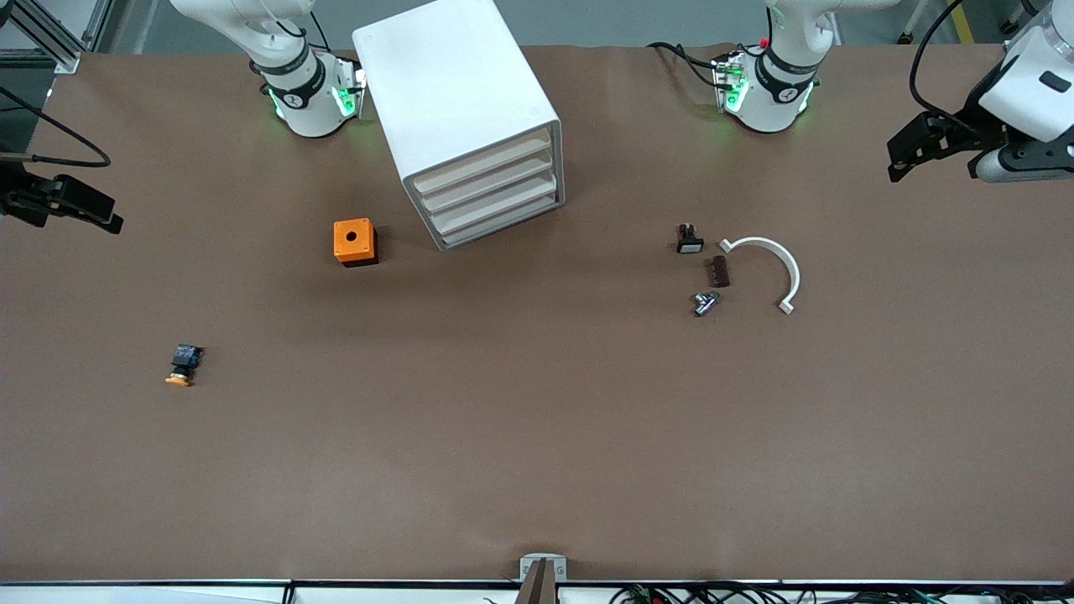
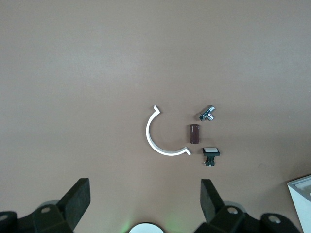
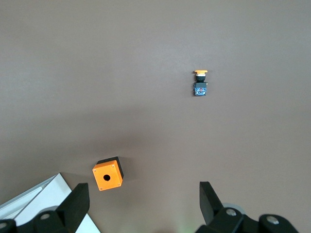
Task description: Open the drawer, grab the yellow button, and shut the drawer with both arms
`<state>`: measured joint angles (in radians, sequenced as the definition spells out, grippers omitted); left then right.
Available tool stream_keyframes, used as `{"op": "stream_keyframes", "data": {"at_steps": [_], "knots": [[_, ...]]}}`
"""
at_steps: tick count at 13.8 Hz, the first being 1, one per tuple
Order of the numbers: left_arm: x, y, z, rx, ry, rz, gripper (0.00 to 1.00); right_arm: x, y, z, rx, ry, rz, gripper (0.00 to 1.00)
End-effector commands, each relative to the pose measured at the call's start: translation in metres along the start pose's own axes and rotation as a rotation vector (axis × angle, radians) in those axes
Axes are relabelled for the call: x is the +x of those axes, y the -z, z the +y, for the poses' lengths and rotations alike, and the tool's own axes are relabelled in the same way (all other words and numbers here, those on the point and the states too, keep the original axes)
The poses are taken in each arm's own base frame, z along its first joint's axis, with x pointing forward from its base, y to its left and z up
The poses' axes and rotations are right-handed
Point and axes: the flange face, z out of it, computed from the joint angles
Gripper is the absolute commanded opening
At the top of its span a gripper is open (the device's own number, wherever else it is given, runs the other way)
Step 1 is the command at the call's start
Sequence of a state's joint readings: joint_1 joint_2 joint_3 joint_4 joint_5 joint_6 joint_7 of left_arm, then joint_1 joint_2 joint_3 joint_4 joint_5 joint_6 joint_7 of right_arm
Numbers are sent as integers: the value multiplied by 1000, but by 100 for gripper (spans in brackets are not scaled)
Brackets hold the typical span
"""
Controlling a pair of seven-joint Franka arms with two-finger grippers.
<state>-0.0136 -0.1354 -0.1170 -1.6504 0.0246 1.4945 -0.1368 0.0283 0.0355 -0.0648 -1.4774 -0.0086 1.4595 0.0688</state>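
Note:
The white cabinet [image 1: 457, 101] stands between the arm bases, and its top drawer [image 1: 482, 166] is shut like the three below it. The button [image 1: 182, 367], with an orange-yellow cap and a black-and-blue body, lies on the table toward the right arm's end, nearer to the front camera than the cabinet. It also shows in the right wrist view [image 3: 199, 83]. My right gripper [image 1: 101, 214] [image 3: 144, 201] is open and empty, up over the table's right-arm end. My left gripper [image 1: 898, 164] [image 2: 145, 201] is open and empty, up over the left-arm end.
An orange cube with a hole [image 1: 355, 242] [image 3: 108, 174] sits beside the cabinet. Toward the left arm's end lie a black white-faced part [image 1: 689, 240] [image 2: 210, 153], a brown piece [image 1: 720, 271], a metal fitting [image 1: 705, 303] and a white arc [image 1: 768, 268] [image 2: 158, 138].

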Motion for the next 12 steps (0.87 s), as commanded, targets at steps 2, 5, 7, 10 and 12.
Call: {"op": "stream_keyframes", "data": {"at_steps": [2,5,7,10,12], "knots": [[-4,10,-11,-8,20,22,100,-14,2,5,6,-20,28,100],[-3,6,-13,-5,25,13,100,-15,5,6,6,-22,34,100],[-3,6,-15,-6,32,13,100,-16,7,10,7,-30,37,100],[-7,8,-15,-5,33,17,100,-19,9,7,6,-27,39,100],[-8,8,-14,-6,29,17,100,-21,8,16,9,-45,22,100]]}}
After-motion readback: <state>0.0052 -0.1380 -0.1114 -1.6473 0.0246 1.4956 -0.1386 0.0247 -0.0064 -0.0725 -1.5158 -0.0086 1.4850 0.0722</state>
